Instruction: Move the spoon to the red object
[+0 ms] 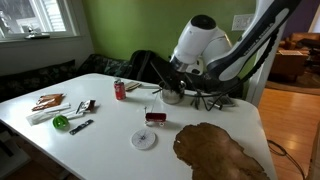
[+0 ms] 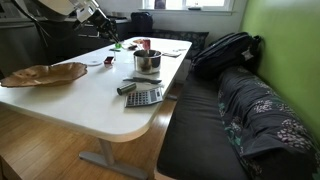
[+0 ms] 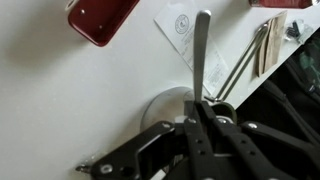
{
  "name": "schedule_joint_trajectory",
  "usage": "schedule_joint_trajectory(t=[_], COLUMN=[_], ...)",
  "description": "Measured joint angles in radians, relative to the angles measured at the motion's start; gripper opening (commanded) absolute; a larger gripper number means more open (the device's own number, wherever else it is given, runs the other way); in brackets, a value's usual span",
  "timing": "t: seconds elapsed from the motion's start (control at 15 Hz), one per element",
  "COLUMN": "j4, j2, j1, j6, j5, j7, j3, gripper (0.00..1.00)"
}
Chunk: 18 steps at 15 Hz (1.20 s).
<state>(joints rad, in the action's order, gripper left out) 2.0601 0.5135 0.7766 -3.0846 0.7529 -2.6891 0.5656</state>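
In the wrist view my gripper [image 3: 203,112] is shut on the thin silver handle of the spoon [image 3: 201,50], which sticks out ahead of the jaws above the white table. The spoon's bowl is hidden. A red object [image 3: 100,18] lies ahead and to the left; it also shows in an exterior view [image 1: 155,117]. The metal pot stands near the jaws. In both exterior views the gripper [image 1: 182,88] [image 2: 98,17] hangs above the table and the spoon is too small to make out.
A metal pot [image 1: 172,96] [image 2: 147,62] stands near the gripper. A red can [image 1: 120,90], a wooden slab [image 1: 215,152], a white disc [image 1: 144,139], a green object [image 1: 62,122], dark utensils [image 1: 85,107] and a calculator [image 2: 143,97] lie on the table. A printed paper [image 3: 185,28] lies ahead.
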Motion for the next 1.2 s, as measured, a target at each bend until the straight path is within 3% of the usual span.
schedule_joint_trajectory(t=[0.27, 0.4, 0.53, 0.73, 1.2], j4=[-0.028, -0.021, -0.022, -0.024, -0.097], j2=[0.101, 0.106, 0.106, 0.106, 0.146], j1=[0.118, 0.147, 0.146, 0.138, 0.115], j6=[-0.026, -0.053, -0.052, -0.041, 0.193], j5=[-0.120, -0.122, -0.122, -0.134, -0.429], j7=[-0.027, -0.022, -0.019, -0.018, -0.027], j3=[0.042, 0.038, 0.039, 0.039, -0.052], gripper=[0.02, 0.08, 0.02, 0.02, 0.02])
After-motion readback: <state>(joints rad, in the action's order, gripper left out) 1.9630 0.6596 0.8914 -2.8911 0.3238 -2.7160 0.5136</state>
